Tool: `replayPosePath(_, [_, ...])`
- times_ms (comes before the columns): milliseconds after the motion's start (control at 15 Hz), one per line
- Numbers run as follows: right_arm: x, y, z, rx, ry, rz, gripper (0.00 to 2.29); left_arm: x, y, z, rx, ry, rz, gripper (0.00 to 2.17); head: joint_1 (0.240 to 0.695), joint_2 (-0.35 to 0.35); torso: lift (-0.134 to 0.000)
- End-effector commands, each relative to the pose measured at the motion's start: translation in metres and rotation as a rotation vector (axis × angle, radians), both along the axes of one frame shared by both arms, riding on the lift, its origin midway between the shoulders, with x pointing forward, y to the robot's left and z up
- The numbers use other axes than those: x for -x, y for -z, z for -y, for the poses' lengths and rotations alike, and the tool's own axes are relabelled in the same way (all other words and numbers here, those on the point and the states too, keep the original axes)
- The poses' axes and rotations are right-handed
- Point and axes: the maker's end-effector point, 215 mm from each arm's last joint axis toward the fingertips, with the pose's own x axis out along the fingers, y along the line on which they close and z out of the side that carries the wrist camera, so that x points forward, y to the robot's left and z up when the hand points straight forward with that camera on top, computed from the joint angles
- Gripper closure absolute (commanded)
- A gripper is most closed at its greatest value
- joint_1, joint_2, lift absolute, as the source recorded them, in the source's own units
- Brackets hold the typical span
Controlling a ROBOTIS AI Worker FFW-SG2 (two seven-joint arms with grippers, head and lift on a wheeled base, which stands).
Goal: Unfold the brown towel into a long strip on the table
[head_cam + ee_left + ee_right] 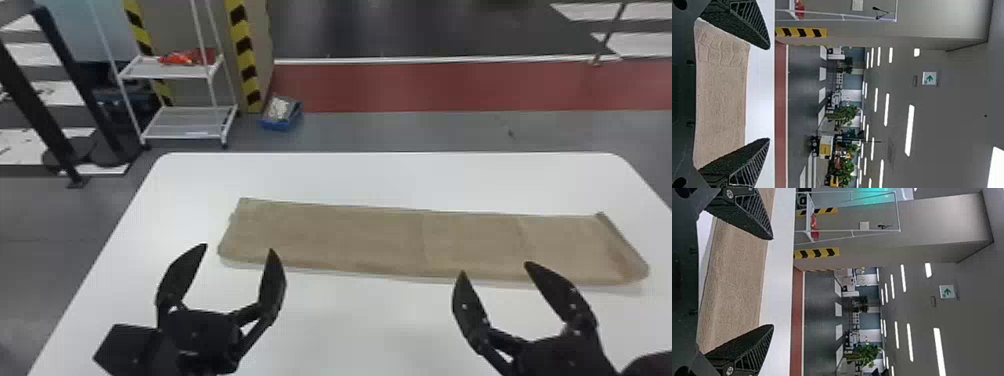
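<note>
Brown towel [370, 240] mostly beyond left pincer [238, 247], right pincer [495, 268].

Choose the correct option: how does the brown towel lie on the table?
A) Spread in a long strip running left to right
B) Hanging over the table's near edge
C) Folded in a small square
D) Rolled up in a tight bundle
A, because the brown towel stretches flat across the white table as one long band, beyond both grippers.
</note>
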Motion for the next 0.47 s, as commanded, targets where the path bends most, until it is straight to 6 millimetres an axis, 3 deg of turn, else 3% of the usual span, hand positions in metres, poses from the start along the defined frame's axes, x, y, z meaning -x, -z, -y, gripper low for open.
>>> replayPosePath(0, [-0.001,-0.002,0.017,-0.014,0.030,0.001,0.09,0.001,-0.003,-0.004,-0.004,-0.007,0.004,0.04,0.695,0.037,-0.116])
replayPosePath(400, [0.002,-0.005,0.041,-0.032,0.060,-0.007,0.09,0.002,-0.015,-0.026,-0.022,-0.051,0.015,0.04,0.695,0.009,-0.116])
